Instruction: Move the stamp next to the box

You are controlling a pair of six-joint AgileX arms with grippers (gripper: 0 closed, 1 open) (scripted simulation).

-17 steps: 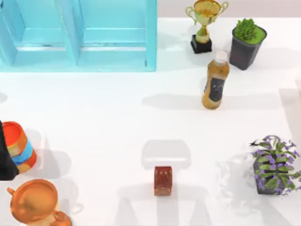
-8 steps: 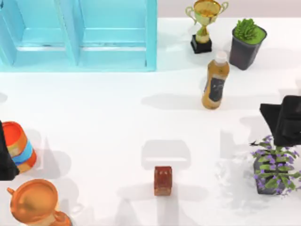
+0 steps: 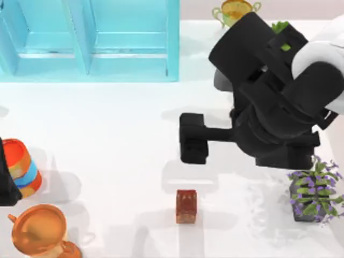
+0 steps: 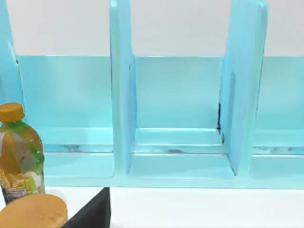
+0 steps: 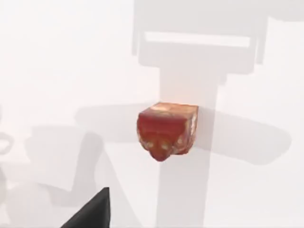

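The stamp [image 3: 186, 206], a small reddish-brown block, stands on the white table near the front middle. It also sits under the right wrist camera as the stamp [image 5: 167, 130], standing free. My right gripper [image 3: 193, 138] hangs open above the table, a little behind the stamp and apart from it. The box [image 3: 91, 40] is a large light-blue case with open compartments at the back left. It fills the left wrist view as the box [image 4: 178, 118]. My left arm [image 3: 5, 180] is parked at the far left edge.
An orange striped can [image 3: 21, 166] and a copper cup [image 3: 40, 231] stand at the front left. A purple-flowered plant [image 3: 314, 193] is at the right. A gold trophy [image 3: 235, 9] and a green plant [image 3: 279, 27] peek out behind my right arm. A green-labelled bottle [image 4: 16, 152] stands before the box.
My right arm has swept in from the right edge to the table's middle. It now covers the tea bottle, and its gripper is just behind the stamp. The stamp has not moved.
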